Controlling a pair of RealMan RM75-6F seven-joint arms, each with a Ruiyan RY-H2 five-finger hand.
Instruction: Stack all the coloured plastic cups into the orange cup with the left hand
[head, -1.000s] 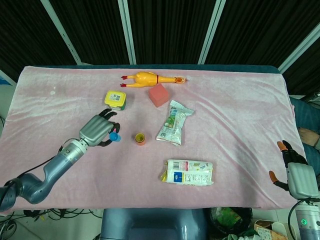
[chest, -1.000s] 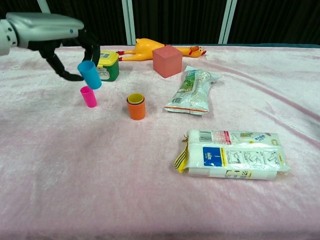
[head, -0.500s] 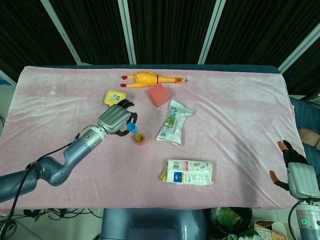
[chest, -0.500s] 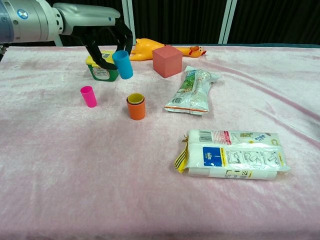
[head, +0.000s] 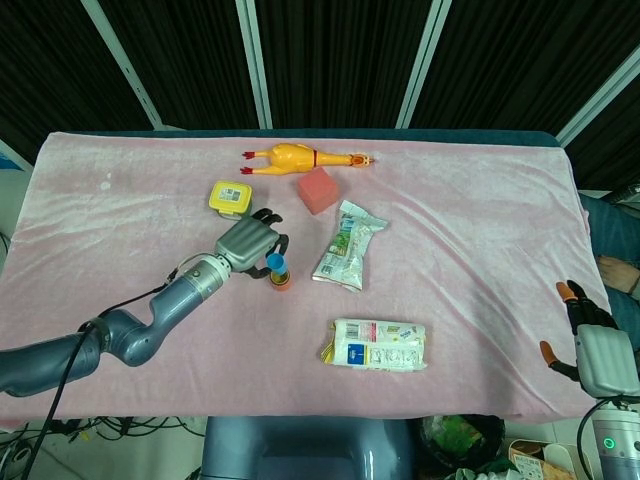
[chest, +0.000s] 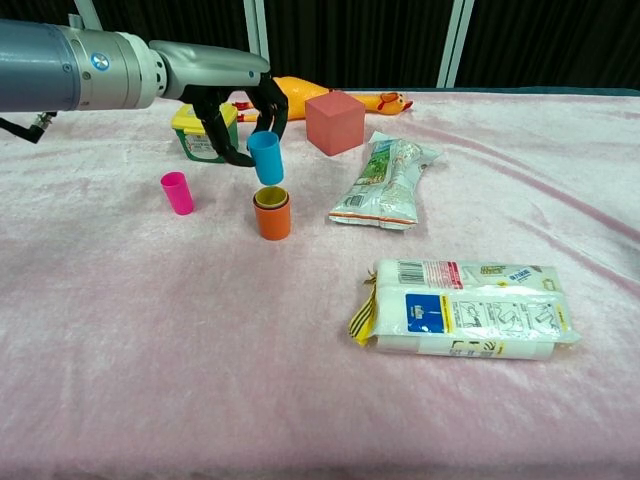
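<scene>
— Looking at the bottom right of the head view, the right robot hand (head: 596, 352) is half cut off; can you tell its grip?

— Fingers apart, nothing in it. The magenta cup (chest: 177, 193) is hidden behind the arm from above; only the chest view shows it, left of centre.

— And the orange cup (chest: 272, 219)?

— Mid-table (chest: 150, 330), a yellow cup (chest: 270, 196) nested inside. The left robot hand (chest: 240, 115) pinches a blue cup (chest: 266, 158) just above it.
</scene>
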